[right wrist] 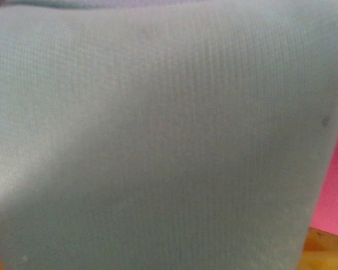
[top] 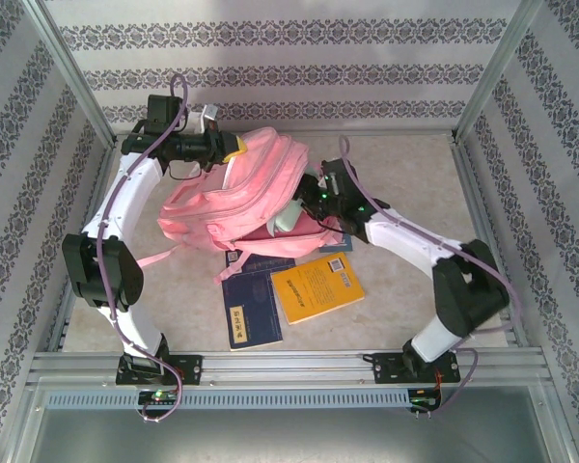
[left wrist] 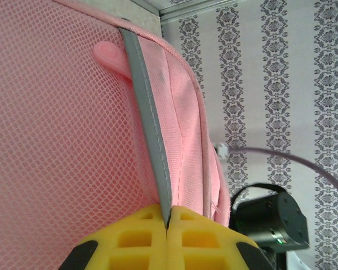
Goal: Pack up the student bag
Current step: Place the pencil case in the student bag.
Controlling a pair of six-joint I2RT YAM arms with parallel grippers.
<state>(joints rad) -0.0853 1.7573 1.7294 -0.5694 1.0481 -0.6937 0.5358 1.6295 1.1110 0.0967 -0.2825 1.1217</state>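
The pink student bag (top: 236, 198) lies in the middle of the table, its top end lifted at the back. My left gripper (top: 234, 148) is shut on the bag's grey trim strip (left wrist: 149, 112), which is pinched between the yellow fingertips (left wrist: 168, 222), with pink mesh (left wrist: 56, 140) to the left of it. My right gripper (top: 304, 204) is at the bag's right-hand opening, its jaws open at a pale grey-green fabric pouch (top: 289, 218). The pouch (right wrist: 158, 135) covers the right jaws in the wrist view, with pink bag fabric (right wrist: 335, 185) at the right edge.
An orange book (top: 318, 286) and a dark blue book (top: 251, 304) lie on the table in front of the bag. Another blue book (top: 338, 243) pokes out under the right arm. Metal frame posts and patterned walls close in the table.
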